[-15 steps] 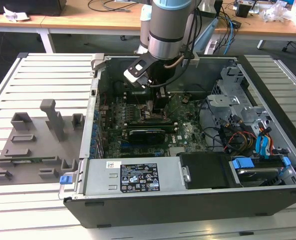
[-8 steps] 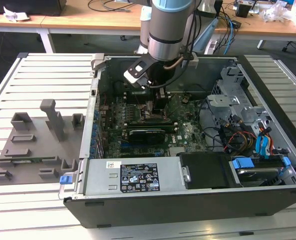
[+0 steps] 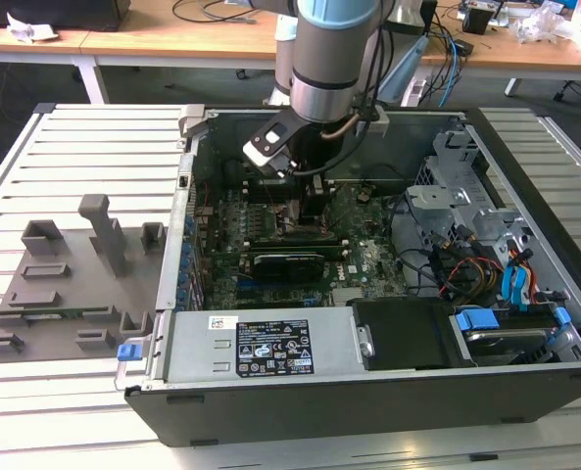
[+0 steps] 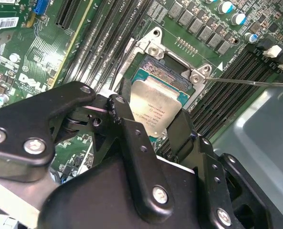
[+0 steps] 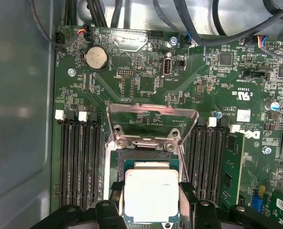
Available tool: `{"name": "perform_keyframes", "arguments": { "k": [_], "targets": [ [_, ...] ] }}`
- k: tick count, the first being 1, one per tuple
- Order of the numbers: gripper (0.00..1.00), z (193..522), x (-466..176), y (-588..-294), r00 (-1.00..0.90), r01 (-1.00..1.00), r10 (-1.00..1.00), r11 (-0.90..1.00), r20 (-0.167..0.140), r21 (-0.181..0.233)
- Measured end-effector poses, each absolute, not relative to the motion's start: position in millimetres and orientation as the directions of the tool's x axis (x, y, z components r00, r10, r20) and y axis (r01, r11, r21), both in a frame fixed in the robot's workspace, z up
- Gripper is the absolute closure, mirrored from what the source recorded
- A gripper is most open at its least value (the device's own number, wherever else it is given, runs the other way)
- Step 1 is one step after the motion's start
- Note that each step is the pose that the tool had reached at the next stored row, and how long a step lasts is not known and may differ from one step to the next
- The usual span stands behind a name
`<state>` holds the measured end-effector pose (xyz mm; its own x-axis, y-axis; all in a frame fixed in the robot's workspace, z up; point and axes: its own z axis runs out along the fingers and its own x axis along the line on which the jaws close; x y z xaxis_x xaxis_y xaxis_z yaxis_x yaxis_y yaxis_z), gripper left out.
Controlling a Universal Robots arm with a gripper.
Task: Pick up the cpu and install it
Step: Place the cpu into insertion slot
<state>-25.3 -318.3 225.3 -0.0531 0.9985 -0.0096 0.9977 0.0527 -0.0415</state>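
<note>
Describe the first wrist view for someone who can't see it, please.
A silvery square cpu, gripped between two black jaws, sits over the open socket of a green motherboard. The socket's metal frame is flipped up, with dark memory slots on either side.

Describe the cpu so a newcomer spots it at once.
Inside the open computer case, find the green motherboard and the socket's raised metal frame between two banks of black memory slots. Just over that socket, clamped in the black gripper, sits the cpu: the only flat, pale silvery square among dark parts.
</note>
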Motion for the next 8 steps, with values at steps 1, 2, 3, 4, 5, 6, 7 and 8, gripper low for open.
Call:
{"name": "perform_keyframes", "arguments": {
  "k": [1, 2, 3, 4, 5, 6, 7, 8],
  "targets": [
    [0.45, 224.6, -25.3, -318.1, -0.053, 0.998, 0.999, 0.053, -0.010, -0.041],
    [0.45, 223.8, -25.3, -318.1, -0.053, 0.998, 0.999, 0.053, -0.010, -0.042],
    [0.45, 222.6, -25.3, -317.7, -0.053, 0.998, 0.999, 0.053, -0.010, -0.041],
    [0.45, 221.7, -25.3, -317.3, -0.053, 0.998, 0.999, 0.053, -0.010, -0.042],
    [0.45, 220.2, -25.3, -316.8, -0.053, 0.998, 0.999, 0.052, -0.010, -0.042],
    [0.45, 218.3, -25.3, -316.4, -0.050, 0.998, 0.999, 0.050, -0.010, -0.041],
    [0.45, 216.5, -25.3, -316.1, -0.040, 0.998, 0.999, 0.039, -0.010, -0.042],
    [0.45, 215.3, -25.3, -315.9, -0.034, 0.999, 0.999, 0.034, -0.011, -0.041]
  ]
}}
